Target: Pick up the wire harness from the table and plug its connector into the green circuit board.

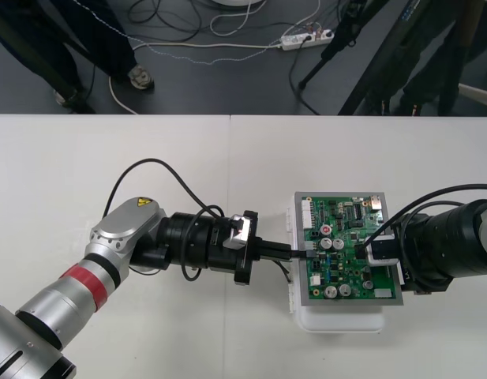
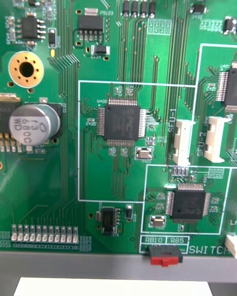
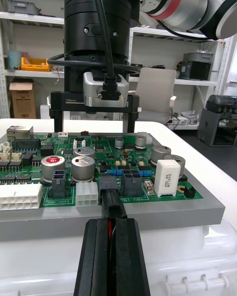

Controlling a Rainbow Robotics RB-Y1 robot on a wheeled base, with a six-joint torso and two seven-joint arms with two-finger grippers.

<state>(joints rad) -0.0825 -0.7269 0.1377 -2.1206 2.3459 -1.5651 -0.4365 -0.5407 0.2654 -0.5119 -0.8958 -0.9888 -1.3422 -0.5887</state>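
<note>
left gripper (image 1: 297, 253) is sitting level at the left edge of the green circuit board (image 1: 350, 272), its fingers (image 3: 94, 261) clamping the wire harness (image 3: 110, 223), red wire showing between them; the black plug (image 3: 111, 201) is touching a black connector (image 3: 108, 182) on that edge, seating unclear; right gripper (image 3: 94, 128) is down at the table just beyond the board's right edge, fingers standing wide apart, holding nothing

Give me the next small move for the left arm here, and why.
Probably ease the left tool forward slightly to seat the plug. It is shut on the plug, whose tip meets a black socket at the edge of the green board; I cannot tell whether it is fully in. The right tool stands open just beyond the board's opposite edge, perhaps steadying it.
</note>
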